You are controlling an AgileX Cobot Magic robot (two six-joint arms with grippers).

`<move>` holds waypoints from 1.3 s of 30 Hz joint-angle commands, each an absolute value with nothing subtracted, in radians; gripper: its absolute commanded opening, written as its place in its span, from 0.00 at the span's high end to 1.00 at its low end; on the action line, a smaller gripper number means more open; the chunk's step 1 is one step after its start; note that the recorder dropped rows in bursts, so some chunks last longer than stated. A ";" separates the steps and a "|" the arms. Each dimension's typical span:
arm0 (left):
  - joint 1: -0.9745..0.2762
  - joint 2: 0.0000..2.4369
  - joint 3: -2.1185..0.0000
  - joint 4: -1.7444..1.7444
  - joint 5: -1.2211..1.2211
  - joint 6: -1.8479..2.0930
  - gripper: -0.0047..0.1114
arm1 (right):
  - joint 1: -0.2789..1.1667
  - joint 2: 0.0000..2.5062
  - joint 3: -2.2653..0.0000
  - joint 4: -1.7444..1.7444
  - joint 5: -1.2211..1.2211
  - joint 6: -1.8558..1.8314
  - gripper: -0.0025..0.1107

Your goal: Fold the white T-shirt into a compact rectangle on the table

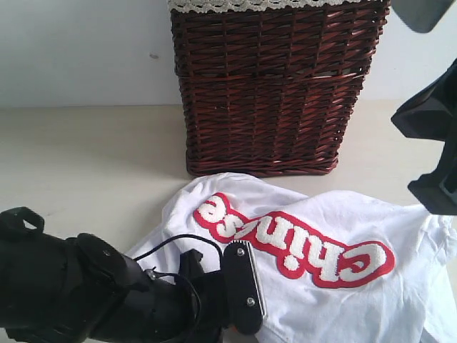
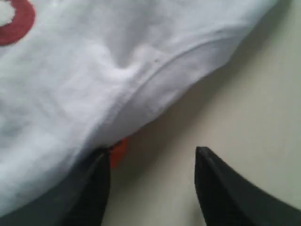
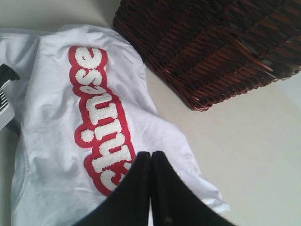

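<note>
I am holding my spread left pincer (image 2: pixel 151 157) at the edge of the white T-shirt (image 1: pixel 285 300) lying rumpled on the desk (image 1: pixel 86 157), while my right pincer (image 3: pixel 150 157) is hanging pressed together. Next, I am judging, I need to pinch that edge.

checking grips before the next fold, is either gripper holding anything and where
Nothing is held. The left gripper stands open at the edge of the white T-shirt, beside its orange tag; the right gripper is shut on nothing.
</note>
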State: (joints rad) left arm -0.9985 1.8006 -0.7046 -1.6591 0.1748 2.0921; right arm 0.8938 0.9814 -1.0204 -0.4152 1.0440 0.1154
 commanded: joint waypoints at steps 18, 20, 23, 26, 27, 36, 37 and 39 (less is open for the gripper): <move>-1.008 1.890 -0.936 -1.584 0.082 2.098 0.50 | 0.896 0.977 -0.994 -0.423 1.017 0.119 0.98; -1.008 1.931 -0.958 -1.584 0.080 2.098 0.50 | 0.896 0.977 -0.994 -0.423 1.017 0.119 0.98; -1.008 1.971 -0.975 -1.584 0.078 2.098 0.50 | 0.896 0.977 -0.994 -0.423 1.017 0.119 0.98; -1.008 1.969 -0.977 -1.584 0.083 2.098 0.50 | 0.896 0.977 -0.994 -0.423 1.017 0.119 0.98; -1.008 1.960 -0.977 -1.584 0.083 2.098 0.50 | 0.896 0.977 -0.994 -0.423 1.015 0.119 0.98; -1.008 1.786 -0.951 -1.577 0.117 2.096 0.50 | 0.896 0.977 -0.994 -0.423 1.015 0.119 0.98; -1.010 1.772 -0.931 -1.577 0.132 2.096 0.50 | 0.896 0.977 -0.994 -0.423 1.015 0.119 0.98; -1.014 1.759 -0.894 -1.568 0.143 2.096 0.50 | 0.896 0.977 -0.994 -0.423 1.015 0.119 0.98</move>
